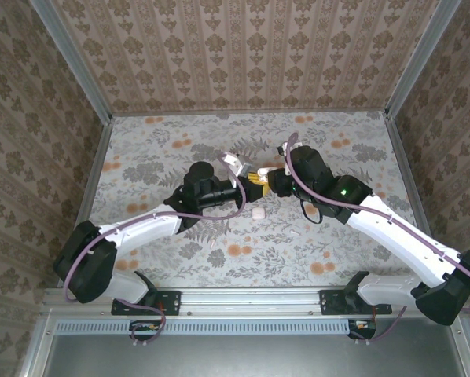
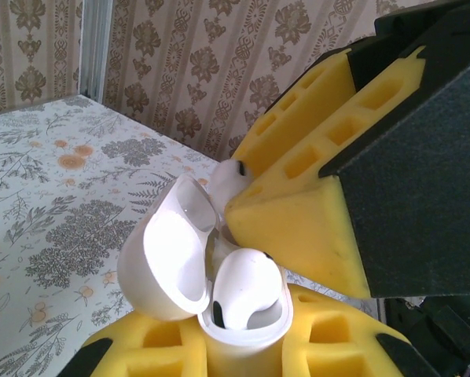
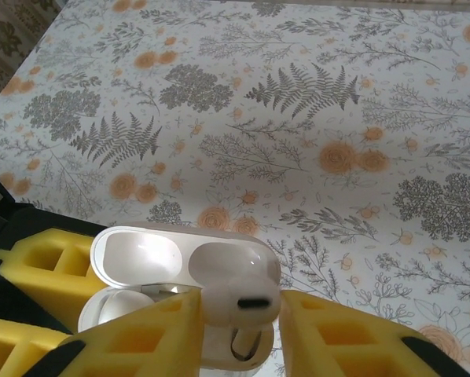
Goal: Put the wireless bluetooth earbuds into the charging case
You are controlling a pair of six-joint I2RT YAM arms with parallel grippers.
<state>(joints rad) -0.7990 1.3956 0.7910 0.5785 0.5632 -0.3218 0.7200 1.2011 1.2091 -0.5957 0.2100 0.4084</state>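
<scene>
On the left, the left hand (image 2: 243, 357) is clamped on the body of the open charging case (image 2: 244, 339), which it seems to hold up off the bench (image 1: 361, 141), with the lid (image 2: 168, 259) swung back to the left. One earbud (image 2: 247, 287) already sits in a well of the case with its rounded head standing proud. I cannot tell whether it is fully home. Just right of that, the right hand (image 3: 239, 318) is opening around a second earbud (image 3: 239, 297). It is between the yellow foam fingers (image 3: 141, 338) and poised right over the mouth of the case, close by the lid's edge, not yet in a well. I judge this case about half filled, with one bud in and the other at the point of going in. Lowering, letting go and perhaps shutting the lid are left. Nearer me on the bench lie a closed white case (image 1: 258, 212) and a loose white piece (image 1: 295, 232), likely another earbud, so more work may remain.
</scene>
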